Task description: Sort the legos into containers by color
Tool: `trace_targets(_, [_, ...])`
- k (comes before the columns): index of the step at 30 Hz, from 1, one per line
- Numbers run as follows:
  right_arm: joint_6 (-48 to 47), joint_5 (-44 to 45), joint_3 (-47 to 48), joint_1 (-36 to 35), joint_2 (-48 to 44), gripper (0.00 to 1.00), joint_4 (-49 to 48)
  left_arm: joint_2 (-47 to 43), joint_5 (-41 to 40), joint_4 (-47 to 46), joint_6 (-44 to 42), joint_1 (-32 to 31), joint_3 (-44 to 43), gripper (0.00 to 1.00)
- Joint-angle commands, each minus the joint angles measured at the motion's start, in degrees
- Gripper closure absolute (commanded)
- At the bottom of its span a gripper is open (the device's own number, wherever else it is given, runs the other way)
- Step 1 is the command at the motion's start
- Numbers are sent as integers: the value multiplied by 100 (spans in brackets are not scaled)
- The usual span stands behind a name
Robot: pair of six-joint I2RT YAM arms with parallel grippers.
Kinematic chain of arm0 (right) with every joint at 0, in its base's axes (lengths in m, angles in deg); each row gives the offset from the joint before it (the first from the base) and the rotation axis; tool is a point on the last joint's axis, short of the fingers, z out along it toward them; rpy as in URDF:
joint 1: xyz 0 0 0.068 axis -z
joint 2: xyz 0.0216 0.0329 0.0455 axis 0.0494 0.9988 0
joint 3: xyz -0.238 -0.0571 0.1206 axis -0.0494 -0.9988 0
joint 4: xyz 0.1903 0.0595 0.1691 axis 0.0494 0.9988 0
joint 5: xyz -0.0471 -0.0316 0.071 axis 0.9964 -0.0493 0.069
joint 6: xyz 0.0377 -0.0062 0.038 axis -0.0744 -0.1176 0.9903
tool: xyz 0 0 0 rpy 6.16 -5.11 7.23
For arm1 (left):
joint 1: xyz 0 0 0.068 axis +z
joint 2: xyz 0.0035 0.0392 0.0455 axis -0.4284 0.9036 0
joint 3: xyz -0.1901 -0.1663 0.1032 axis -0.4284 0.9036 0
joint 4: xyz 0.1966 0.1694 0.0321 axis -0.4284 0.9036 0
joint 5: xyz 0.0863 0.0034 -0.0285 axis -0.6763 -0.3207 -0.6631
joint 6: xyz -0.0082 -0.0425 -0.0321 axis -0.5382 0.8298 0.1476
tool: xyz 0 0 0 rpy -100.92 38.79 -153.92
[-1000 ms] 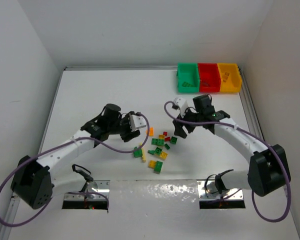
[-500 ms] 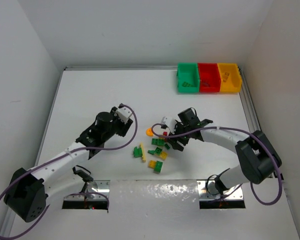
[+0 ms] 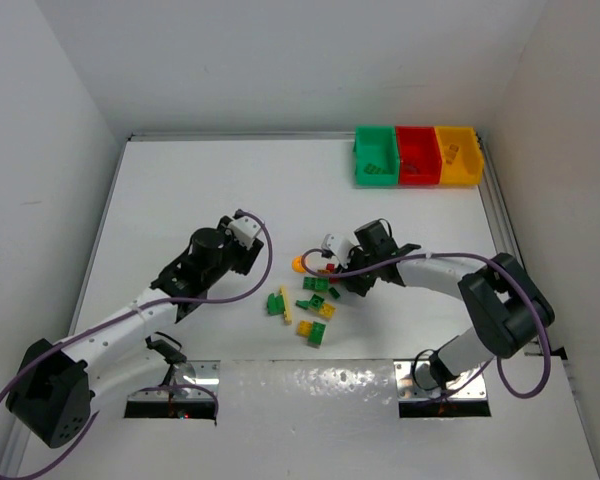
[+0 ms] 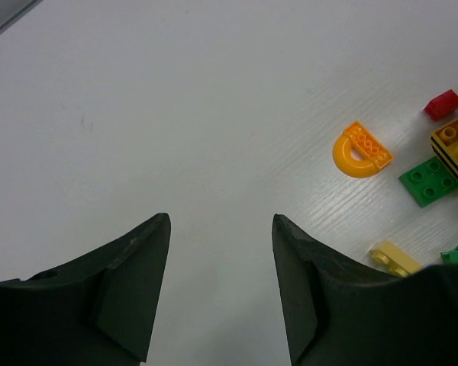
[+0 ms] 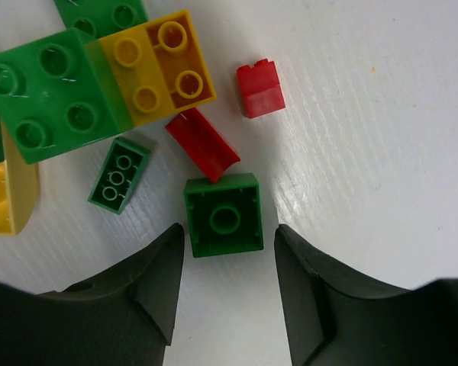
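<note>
The legos lie in a loose pile [image 3: 318, 296] at mid-table: green, yellow and red bricks, with an orange arch [image 3: 300, 263] beside them. My right gripper [image 5: 227, 230] is down at the pile, open, its jaws straddling an upside-down green square brick [image 5: 224, 216] with slim gaps either side. A red sloped brick [image 5: 202, 143] touches that brick's far edge. Left of the pile, my left gripper [image 4: 221, 221] is open over bare table, holding nothing. The orange arch [image 4: 359, 151] lies ahead of it to the right. The containers sit at the back right: green [image 3: 376, 180], red [image 3: 418, 180], yellow [image 3: 460, 180].
A big green and yellow joined block [image 5: 99, 80], a small green brick [image 5: 120, 174] and a small red cube [image 5: 260, 88] crowd the right gripper's far side. A raised rail [image 3: 495, 215] runs along the table's right edge. White walls enclose the table.
The right gripper came down onto the pile, and its jaws narrowed around the green square brick. The left arm drew back to the left, away from the pile.
</note>
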Motion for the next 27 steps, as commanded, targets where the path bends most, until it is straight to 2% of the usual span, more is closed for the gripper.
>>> trace_targets(1, [-7,-161,-131,-33,-229,50,-294,-33,41,-403,-56,37,52,46])
trace_targets(4, [46,-161,-69,-33,-185,51,-259,20,49,-447,-65,28,78,46])
trace_targets(7, [64,-187,-43,-24,-176,66,-285,20,49,-473,-65,29,96,46])
trace_targets(8, [38,-213,-34,-33,-168,73,-259,11,41,-465,-73,37,96,46])
trace_targets(9, [20,-248,-17,-33,-176,86,-215,2,32,-456,-73,37,96,46])
trace_targets(12, [-94,-240,45,-24,-255,96,-48,-24,32,-412,-73,37,113,46])
trace_targets(16, [-182,-100,62,-33,-510,100,93,-24,49,-429,-82,28,157,46])
trace_targets(20, [537,121,361,150,-1046,100,76,-33,-3,-482,-65,37,157,46])
trace_targets(22, [1368,233,614,248,-1143,100,-239,-24,-91,-534,-4,29,166,46])
trace_targets(24, [1985,611,826,353,-1030,100,-968,-15,-153,-596,76,28,184,46])
trace_targets(25, [2702,856,1106,423,-907,100,-1240,-15,-196,-657,111,28,192,46])
trace_targets(27, [3426,1463,1554,783,-286,100,-1743,11,-197,-693,129,37,219,46])
